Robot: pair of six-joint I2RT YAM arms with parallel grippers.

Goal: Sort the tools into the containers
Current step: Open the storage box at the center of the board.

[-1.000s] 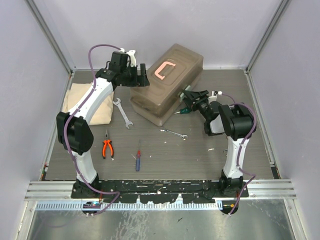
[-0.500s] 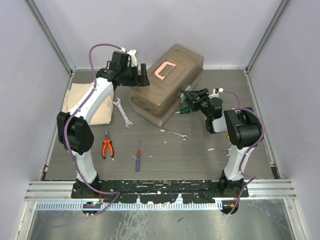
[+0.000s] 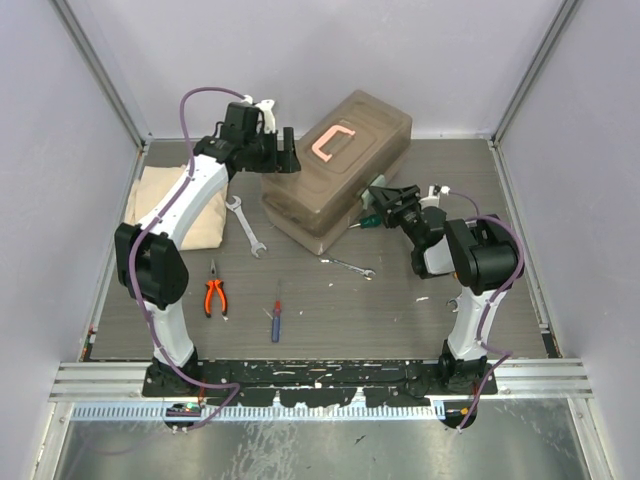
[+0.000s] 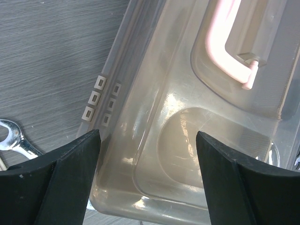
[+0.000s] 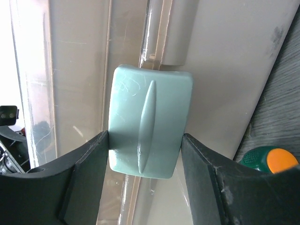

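Hovering over brown translucent toolbox [image 3: 372,128], left jaws spread; right jaws clenched on pale green latch [image 5: 149,121].

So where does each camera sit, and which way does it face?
Top external: above and behind the robot, looking down on the toolbox; both arms show.
Left wrist: over the toolbox lid, facing its pink handle; its fingers frame the bottom.
Right wrist: close against the pale green latch; its fingers flank it.
Shared: top and left wrist both see the pink handle.
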